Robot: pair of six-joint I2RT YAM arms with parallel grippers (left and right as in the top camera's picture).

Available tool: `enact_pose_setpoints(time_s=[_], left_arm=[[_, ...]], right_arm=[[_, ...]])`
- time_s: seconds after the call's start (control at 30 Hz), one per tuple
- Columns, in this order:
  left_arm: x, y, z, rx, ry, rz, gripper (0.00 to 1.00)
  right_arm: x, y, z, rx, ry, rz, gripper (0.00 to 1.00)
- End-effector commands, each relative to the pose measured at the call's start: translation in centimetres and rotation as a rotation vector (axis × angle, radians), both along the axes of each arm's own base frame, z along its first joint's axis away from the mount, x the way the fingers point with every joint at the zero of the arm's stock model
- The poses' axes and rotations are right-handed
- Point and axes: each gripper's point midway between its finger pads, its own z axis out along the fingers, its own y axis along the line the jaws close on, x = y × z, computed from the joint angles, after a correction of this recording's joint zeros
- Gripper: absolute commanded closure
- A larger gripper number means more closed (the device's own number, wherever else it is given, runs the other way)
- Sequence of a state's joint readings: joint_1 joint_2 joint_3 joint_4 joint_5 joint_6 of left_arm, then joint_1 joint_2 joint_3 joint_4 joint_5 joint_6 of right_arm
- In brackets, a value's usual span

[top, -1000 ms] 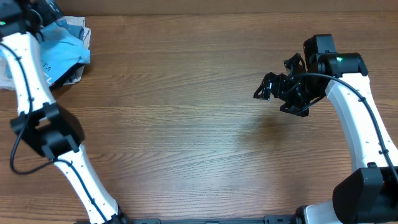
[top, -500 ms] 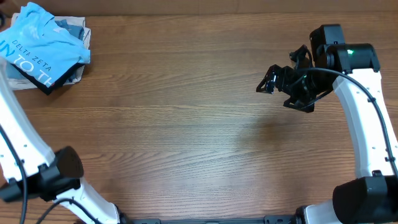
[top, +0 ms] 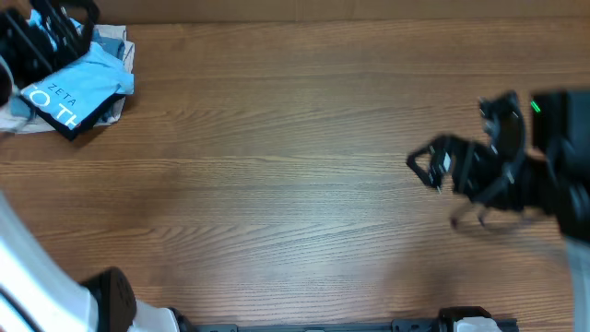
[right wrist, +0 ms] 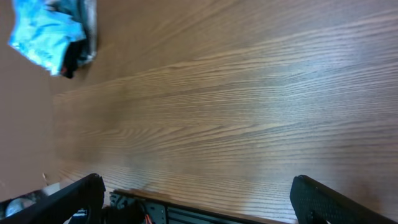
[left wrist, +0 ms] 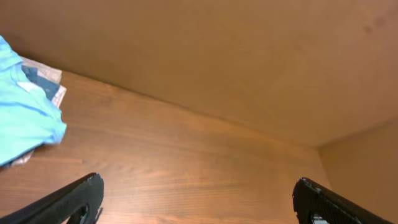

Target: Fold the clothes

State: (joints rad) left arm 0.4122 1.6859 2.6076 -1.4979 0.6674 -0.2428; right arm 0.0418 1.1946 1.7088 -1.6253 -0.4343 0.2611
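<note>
Wide table (top: 277, 184) of brown wood-grain laminate, long streaks of grain running left to right, with a dull sheen in places. Along its far edge, a plain tan wall (left wrist: 217, 56), matte, with faint darker marks near the top right. Seen from the left wrist, a corner on the right, where a second, lighter tan panel (left wrist: 367, 174) begins. At the near edge in the overhead view, black mounts (top: 406, 325) of the arms, and at lower left a stretch of white arm (top: 28, 267).

At the far left corner of the table, a light blue t-shirt (top: 78, 88), folded into a rough rectangle, white lettering up, topmost on a small stack. Under it, a black garment (top: 72, 132), visible only as a dark rim along the front edge. Behind and beside, denim-blue and white folded pieces (top: 112, 41), touching the shirt.

Left gripper (left wrist: 198, 200) up over that same corner, fingers spread wide, holding nothing; between them only wood and wall. Overlapping the shirt's far end from above; well above it, not touching.

Right gripper (right wrist: 196, 200) over the right side of the table, well apart from the stack, smeared with blur in the overhead view. Fingers likewise far apart, nothing between them, bare grain passing below.
</note>
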Motion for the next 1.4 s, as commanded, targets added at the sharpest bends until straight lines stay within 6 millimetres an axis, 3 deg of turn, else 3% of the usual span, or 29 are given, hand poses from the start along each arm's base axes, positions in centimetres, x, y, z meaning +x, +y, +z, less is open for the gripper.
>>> enact_pose_setpoints(time_s=[0.0,0.2,0.43,0.63,0.8,0.93,1.07,1.37], left_arm=[[-4.6,-2.6,2.5,0.102,-0.102,-0.082,0.00],[-10.9,-5.7,3.0,0.201,-0.141,-0.148,0.00],[-16.6,-8.6,3.7,0.243,-0.227,-0.180,0.00],[-21.1,-10.0,0.2,0.250,-0.185,-0.153,0.00],[-24.9,-12.8,-4.3,0.236,-0.185,-0.246,0.00],[-26.2,-13.2,-6.3,0.254,-0.206,-0.237,0.00],[-26.0,-12.5,-6.9,0.290,-0.205,-0.194,0.00],[-25.8,-11.4,-7.3,0.320,-0.176,-0.142,0.00]], right_arm=[[-2.6,-0.4,2.1,-0.015,-0.102,-0.011,0.00],[-7.3,-1.5,3.7,-0.052,-0.229,-0.045,0.00],[-11.1,-2.6,3.1,-0.071,-0.309,-0.112,0.00],[-13.4,-4.2,0.5,-0.077,-0.305,-0.246,0.00],[-13.2,-6.3,0.0,-0.131,-0.351,-0.367,0.00],[-11.6,-6.5,1.7,-0.121,-0.443,-0.386,0.00],[-10.5,-6.5,3.3,-0.104,-0.516,-0.392,0.00],[-10.5,-6.5,3.4,-0.102,-0.521,-0.392,0.00]])
